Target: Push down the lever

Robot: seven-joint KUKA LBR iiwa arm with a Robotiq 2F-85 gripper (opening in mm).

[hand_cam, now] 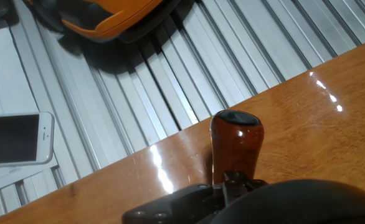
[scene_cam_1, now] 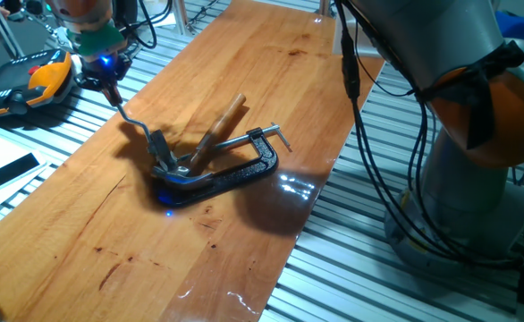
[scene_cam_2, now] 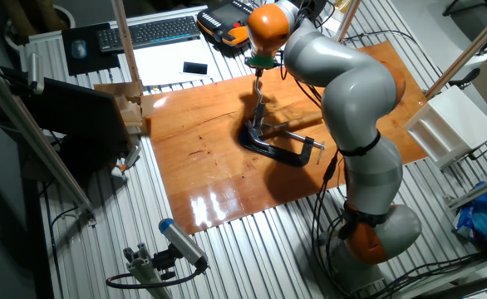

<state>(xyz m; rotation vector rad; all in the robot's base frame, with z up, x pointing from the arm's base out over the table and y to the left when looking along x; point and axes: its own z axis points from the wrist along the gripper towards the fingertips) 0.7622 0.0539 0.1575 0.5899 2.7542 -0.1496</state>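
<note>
The lever (scene_cam_1: 141, 125) looks thin, stiff and hard; press on its knob end. The claw (scene_cam_1: 112, 89) sits there, shut.

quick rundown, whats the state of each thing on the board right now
lever: raised at a slant, not yet pushed down
pincer: at the lever's knob end; shut
C-clamp: lying flat on the wooden board
wooden handle: tilted up from the clamp
</note>
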